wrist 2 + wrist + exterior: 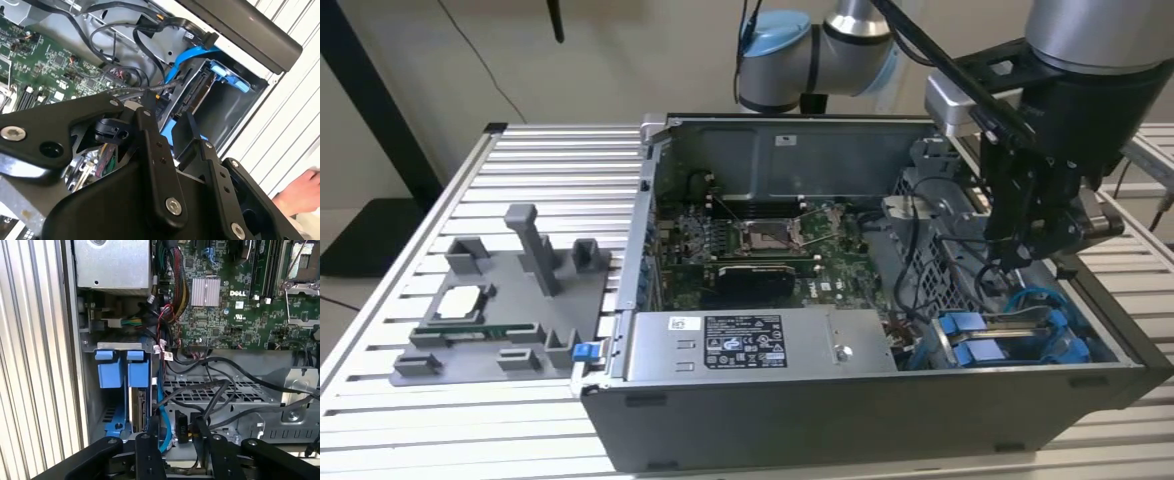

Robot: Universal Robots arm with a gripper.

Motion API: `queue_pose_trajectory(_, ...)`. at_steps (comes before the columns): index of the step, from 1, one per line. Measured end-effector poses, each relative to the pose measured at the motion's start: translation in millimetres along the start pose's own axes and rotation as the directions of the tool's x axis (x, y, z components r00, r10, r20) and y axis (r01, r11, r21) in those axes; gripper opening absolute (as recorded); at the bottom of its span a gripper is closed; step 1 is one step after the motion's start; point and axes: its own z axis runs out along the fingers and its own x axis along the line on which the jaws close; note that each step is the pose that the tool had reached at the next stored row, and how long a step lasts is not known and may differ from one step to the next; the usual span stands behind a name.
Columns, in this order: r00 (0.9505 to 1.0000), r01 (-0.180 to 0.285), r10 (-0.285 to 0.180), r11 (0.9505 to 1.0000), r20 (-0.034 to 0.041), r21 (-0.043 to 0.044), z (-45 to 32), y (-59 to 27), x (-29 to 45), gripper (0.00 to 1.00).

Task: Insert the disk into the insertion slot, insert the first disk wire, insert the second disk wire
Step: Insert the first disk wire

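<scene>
The disk stands on edge in its blue carrier, seated in the insertion slot at the case's near corner on the exterior view's right. My gripper hangs just above that bay. In the first wrist view the gripper is open over a black wire connector, whose dark cables loop back over the perforated cage. A blue disk wire runs down beside the disk, and in the second wrist view this blue wire arcs over the bay near the gripper.
The open case holds the green motherboard and a labelled grey power supply. A grey fixture with parts lies on the slatted table at the exterior view's left. A person's hand rests outside the case wall.
</scene>
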Motion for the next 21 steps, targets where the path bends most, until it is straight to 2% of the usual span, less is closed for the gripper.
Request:
queue_pose_trajectory(16, 1.0000, 0.000, 0.000, 1.0000, -0.0003, 0.0001, 0.0, 2.1, -2.4, 1.00)
queue_pose_trajectory(17, 1.0000, 0.000, 0.000, 1.0000, -0.0003, 0.0000, -0.1, 2.1, -2.4, 0.00)
queue_pose_trajectory(21, 1.0000, 0.000, 0.000, 1.0000, -0.0004, 0.0001, 0.0, 2.1, -2.5, 0.00)
